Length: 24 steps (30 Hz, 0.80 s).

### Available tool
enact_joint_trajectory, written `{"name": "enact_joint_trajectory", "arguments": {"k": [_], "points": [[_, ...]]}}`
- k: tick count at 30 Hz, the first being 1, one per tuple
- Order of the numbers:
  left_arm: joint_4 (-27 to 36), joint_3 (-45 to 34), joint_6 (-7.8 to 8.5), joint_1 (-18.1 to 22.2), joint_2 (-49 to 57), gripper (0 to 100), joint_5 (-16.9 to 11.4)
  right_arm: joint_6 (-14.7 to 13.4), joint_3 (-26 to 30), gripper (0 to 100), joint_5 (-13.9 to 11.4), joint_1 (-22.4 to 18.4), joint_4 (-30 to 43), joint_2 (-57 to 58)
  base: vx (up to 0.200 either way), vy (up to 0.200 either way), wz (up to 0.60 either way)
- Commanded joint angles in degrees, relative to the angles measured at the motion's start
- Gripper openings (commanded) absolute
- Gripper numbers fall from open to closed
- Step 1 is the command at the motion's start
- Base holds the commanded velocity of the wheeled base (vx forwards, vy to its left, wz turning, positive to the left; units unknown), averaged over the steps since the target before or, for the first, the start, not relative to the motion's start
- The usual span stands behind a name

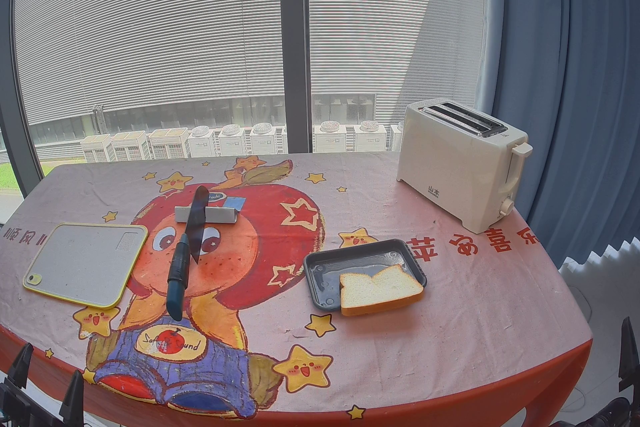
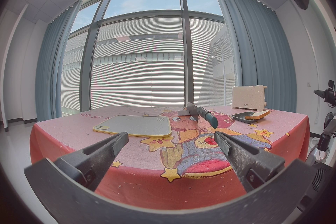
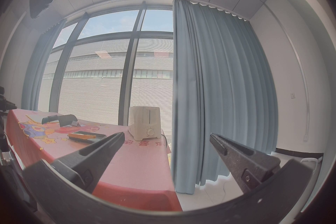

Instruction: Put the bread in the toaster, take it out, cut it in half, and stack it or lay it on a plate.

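Note:
A slice of bread (image 1: 379, 289) lies across the near rim of a dark rectangular tray (image 1: 328, 278) in the middle of the table. The cream toaster (image 1: 461, 161) stands at the back right, slots up. A knife (image 1: 185, 248) with a blue handle leans its blade on a small white rest (image 1: 206, 214) left of centre. A pale cutting board (image 1: 85, 261) with a yellow rim lies at the left. My left gripper (image 2: 171, 144) hangs open just in front of the table's near left edge. My right gripper (image 3: 166, 146) is open beside the table's right end, with nothing between its fingers.
A pink cartoon tablecloth (image 1: 267, 315) covers the table, which stands against a large window. Blue curtains (image 1: 567, 68) hang close behind and to the right of the toaster. Bare cloth lies in front of the tray and between the tray and the toaster.

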<state>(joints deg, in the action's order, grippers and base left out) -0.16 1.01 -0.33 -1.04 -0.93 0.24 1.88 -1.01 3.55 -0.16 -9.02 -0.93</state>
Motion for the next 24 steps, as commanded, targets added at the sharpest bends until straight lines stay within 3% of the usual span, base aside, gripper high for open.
{"name": "enact_joint_trajectory", "arguments": {"k": [1,24], "points": [[0.0,-1.0,-0.02,0.0,0.9,100,0.0,0.6,0.9,100,0.3,0.0,1.9,0.9,0.0,0.0,0.0],[0.0,-1.0,-0.02,0.0,0.9,100,0.0,0.6,0.9,100,0.1,0.1,-2.6,0.9,0.0,0.0,0.0]]}}
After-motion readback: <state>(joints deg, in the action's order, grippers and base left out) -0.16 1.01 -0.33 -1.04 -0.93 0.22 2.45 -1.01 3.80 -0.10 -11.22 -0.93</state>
